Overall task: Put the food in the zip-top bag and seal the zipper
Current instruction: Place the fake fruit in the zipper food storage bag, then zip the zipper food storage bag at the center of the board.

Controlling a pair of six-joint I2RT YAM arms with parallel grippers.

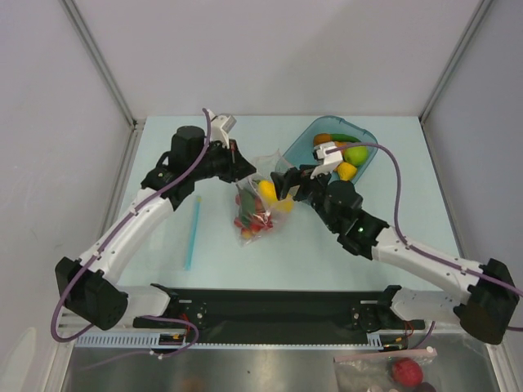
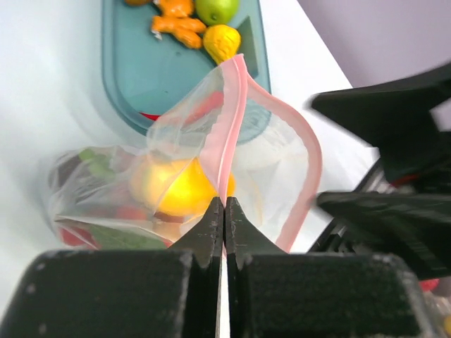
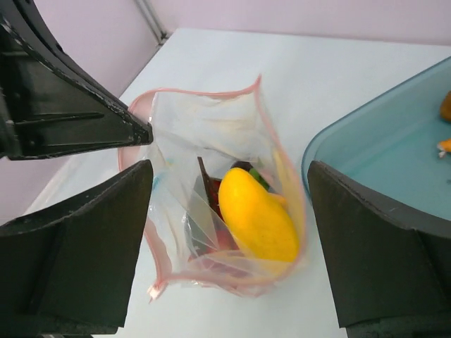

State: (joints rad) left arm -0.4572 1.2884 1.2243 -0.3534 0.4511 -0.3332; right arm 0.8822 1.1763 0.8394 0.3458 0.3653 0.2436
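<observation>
Nearest, at the front edge of the surface [image 1: 327,245], a second bag [image 1: 364,367] with a red ball [image 1: 406,371] inside is seen beside the right arm's base. Further in, on the left, a light-blue stick [image 1: 192,233] lies flat, well apart from everything else.

At mid-surface the bag [image 1: 265,174] is found, its bottom resting on the surface and its mouth raised toward the far side. Through the clear plastic, food [image 1: 265,193] is seen: a yellow piece [image 3: 255,215], red pieces [image 1: 247,220] and something dark [image 3: 204,184]. The mouth is held open, and the pink zipper [image 2: 236,120] is seen as a loop around it.

The left end effector [image 2: 224,222] is closed tight on the zipper, with one side of the mouth pinched between its tips. The right end effector [image 3: 229,193] is spread wide with nothing in it. Its fingers [image 3: 77,239] stand on either side of the bag's mouth, above the yellow piece. Whether the plastic is touched by them cannot be told.

Just beyond, at the far right, the teal tray [image 2: 134,77] is placed, its near rim close to the bag. More food lies in it: a green piece [image 1: 356,153], a yellow one [image 1: 346,170] and orange pieces [image 2: 176,24].
</observation>
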